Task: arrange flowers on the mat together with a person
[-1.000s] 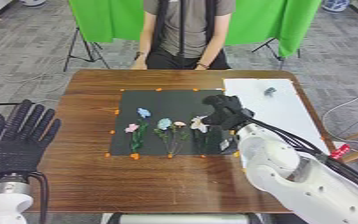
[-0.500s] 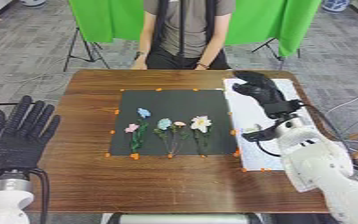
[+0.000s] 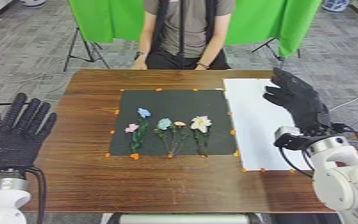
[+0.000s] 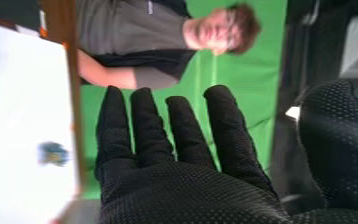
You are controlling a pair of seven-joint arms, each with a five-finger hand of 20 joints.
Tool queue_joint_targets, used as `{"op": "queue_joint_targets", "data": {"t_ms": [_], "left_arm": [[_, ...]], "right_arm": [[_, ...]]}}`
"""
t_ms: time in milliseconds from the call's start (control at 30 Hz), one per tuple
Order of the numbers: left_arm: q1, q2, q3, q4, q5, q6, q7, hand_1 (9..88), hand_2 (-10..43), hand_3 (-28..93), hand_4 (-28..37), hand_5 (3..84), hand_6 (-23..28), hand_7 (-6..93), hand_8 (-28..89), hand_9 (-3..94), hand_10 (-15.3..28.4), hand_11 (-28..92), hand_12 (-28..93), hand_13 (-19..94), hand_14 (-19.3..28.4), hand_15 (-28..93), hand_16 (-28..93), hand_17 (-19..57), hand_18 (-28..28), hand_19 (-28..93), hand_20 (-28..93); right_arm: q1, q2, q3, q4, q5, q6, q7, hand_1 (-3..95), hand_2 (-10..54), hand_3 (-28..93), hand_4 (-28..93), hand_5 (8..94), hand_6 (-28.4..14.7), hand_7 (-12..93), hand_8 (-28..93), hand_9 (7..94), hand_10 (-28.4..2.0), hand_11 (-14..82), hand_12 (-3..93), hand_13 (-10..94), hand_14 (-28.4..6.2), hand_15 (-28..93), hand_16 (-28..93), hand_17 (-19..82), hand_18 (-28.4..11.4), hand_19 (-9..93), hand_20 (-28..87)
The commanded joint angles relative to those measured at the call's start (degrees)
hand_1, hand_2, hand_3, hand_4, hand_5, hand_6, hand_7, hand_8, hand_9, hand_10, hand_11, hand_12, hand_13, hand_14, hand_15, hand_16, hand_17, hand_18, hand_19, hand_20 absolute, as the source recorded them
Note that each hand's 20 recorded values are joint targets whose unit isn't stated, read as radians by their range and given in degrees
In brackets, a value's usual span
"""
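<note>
Here's the table [image 3: 167,190], black mat [image 3: 180,102] at centre, white sheet [image 3: 254,115] right; left hand [image 3: 9,144] far left and right hand [image 3: 303,104] at right are empty, fingers straight. Flowers [image 3: 201,123] line the mat, so it's nearly done, perhaps just that bluish piece [image 4: 55,153] on the sheet left!

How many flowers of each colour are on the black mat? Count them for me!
Blue flowers: 2
Pink or peach flowers: 2
White flower: 1
Total: 5
</note>
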Motion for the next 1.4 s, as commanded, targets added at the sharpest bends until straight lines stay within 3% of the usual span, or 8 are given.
{"op": "queue_joint_targets", "data": {"t_ms": [33,133,367,600,767,1400], "left_arm": [[0.01,-0.26,0.16,0.64,0.32,-0.55,-0.03,22.6,16.1,73,-28.3,40.9,7.1,10.8,-10,35.8,13.7,15,7,26,12.6,23,-7,-6.1,12.7,30,11],[0.22,-0.29,0.01,0.55,0.20,-0.57,0.01,22.6,16.1,74,-28.3,40.8,7.0,10.9,-10,35.7,13.6,15,7,26,12.7,23,-7,-6.1,12.7,31,11],[0.88,-0.35,-0.55,0.20,0.27,-0.58,0.39,22.6,16.0,74,-28.3,40.8,7.0,10.9,-10,35.6,13.7,15,7,26,12.8,23,-7,-6.2,12.7,31,11],[1.05,-0.54,-0.43,0.04,0.58,0.12,-0.59,22.8,16.2,73,-28.3,40.8,7.0,11.0,-10,35.8,13.6,15,7,26,13.1,24,-7,-6.2,12.8,31,11],[1.55,-0.70,-0.63,-0.13,0.34,-0.04,-0.27,22.9,16.5,73,-28.3,41.0,7.1,11.1,-10,36.0,13.7,15,7,26,13.3,24,-7,-6.3,12.8,31,11],[1.32,-0.25,-0.18,0.03,0.11,-0.41,-0.68,23.0,16.7,73,-28.3,41.1,7.1,11.2,-10,36.2,13.6,16,7,27,13.4,25,-7,-6.5,12.9,31,12]], "right_arm": [[-5.05,-1.30,2.46,-1.27,1.95,-0.64,-0.40,17.9,9.5,74,-22,34.6,-3.7,8,-7,29.3,-14.8,1.0,15.8,24,-15.7,9,26,7,-17.1,39,11],[-6.68,-1.62,3.54,-1.93,2.66,0.48,-0.69,18.0,9.6,74,-22,34.7,-3.7,8,-7,29.2,-14.8,1.0,15.9,24,-15.8,8,27,7,-17.1,39,11],[-10.93,-2.55,7.25,-2.61,3.55,-2.48,-1.24,17.7,9.8,74,-22,35.2,-3.8,9,-7,29.3,-14.9,1.0,15.9,24,-15.8,8,27,7,-17.2,39,12],[-9.90,-2.77,6.27,-2.80,4.02,-1.47,-0.03,17.8,10.1,74,-22,35.3,-3.9,9,-8,29.4,-14.8,1.0,15.8,24,-15.8,8,28,7,-17.2,39,12],[-10.11,-3.11,6.16,-3.06,3.37,-2.14,0.14,18.1,10.5,73,-22,35.4,-3.8,9,-8,29.6,-14.8,1.0,15.8,24,-15.9,8,28,7,-17.2,39,12],[-9.22,-2.78,4.90,-3.37,2.66,-1.48,0.39,18.2,10.7,74,-22,35.4,-3.8,9,-8,29.7,-14.8,1.1,15.9,24,-15.9,9,27,6,-17.4,40,12]]}}
